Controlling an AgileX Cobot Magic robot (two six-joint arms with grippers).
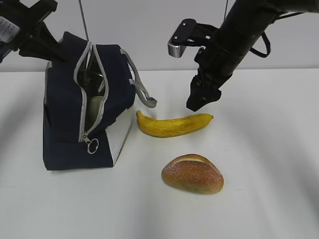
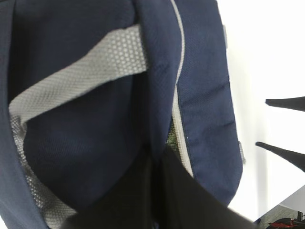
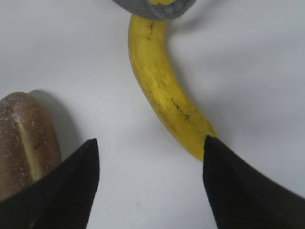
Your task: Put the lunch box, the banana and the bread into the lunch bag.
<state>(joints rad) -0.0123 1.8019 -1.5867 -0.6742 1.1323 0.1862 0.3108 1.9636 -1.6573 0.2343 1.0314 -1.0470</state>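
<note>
The exterior and left wrist views show the bag (image 1: pixel 75 114) unzipped. Right fingers (image 3: pixel 238 191) hover open over the banana (image 3: pixel 164 90); left fingers are shut.

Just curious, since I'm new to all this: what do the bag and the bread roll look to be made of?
The lunch bag looks like dark navy woven fabric, matte, with a grey mesh-textured strap and a metal-looking ring pull. The bread has a speckled golden-brown crust with a slight sheen; whether it is real or a plastic model, the pictures cannot settle.
</note>
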